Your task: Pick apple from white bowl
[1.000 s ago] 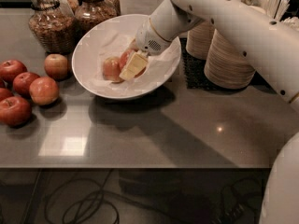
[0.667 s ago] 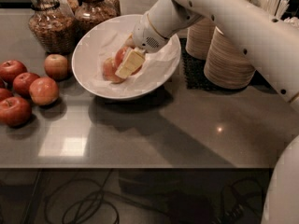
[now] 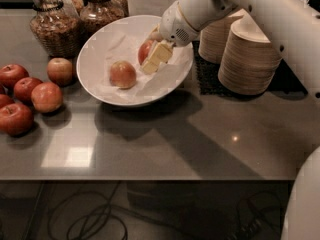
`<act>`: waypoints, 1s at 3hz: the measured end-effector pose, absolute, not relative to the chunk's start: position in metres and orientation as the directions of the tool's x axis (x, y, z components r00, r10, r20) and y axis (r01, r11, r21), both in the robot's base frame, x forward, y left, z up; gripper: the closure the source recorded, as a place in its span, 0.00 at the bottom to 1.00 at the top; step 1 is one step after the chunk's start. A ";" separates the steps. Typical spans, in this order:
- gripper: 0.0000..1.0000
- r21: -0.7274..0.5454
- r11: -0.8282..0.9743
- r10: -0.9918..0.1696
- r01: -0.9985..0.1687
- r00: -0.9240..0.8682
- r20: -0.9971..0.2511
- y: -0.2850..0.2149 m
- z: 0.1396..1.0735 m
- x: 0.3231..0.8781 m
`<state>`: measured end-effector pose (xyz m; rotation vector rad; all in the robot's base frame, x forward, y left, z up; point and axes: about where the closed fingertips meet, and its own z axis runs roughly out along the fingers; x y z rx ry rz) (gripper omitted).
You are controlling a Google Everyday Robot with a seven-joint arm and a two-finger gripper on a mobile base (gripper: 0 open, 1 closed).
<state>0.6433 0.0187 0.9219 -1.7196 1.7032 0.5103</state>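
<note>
The white bowl (image 3: 92, 51), wide and lined with crumpled white paper, sits at the back middle of the grey table. My gripper (image 3: 151, 60) is over the bowl's right half, its pale fingers (image 3: 160, 53) shut on the deep red apple (image 3: 144, 49), which is held clear of the paper lining. A paler yellow-orange apple (image 3: 122, 74) lies in the middle of the bowl, left of and below the gripper. My white arm reaches in from the upper right.
Several loose red apples (image 3: 46, 97) lie on the table left of the bowl. Two glass jars (image 3: 54, 31) stand behind them. Stacks of tan paper bowls (image 3: 255, 59) on a black mat (image 3: 205, 76) stand right of the bowl. The table's front edge (image 3: 150, 178) is near.
My gripper has closed on the red apple and moved up and to the right with it. The paler apple is left uncovered in the bowl.
</note>
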 end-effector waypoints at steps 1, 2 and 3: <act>1.00 -0.178 0.045 -0.720 -0.983 0.092 -0.687 0.014 0.937 0.652; 1.00 -0.192 0.001 -0.702 -0.981 0.137 -0.699 0.030 0.947 0.648; 1.00 -0.168 -0.033 -0.683 -0.985 0.145 -0.716 0.051 0.933 0.636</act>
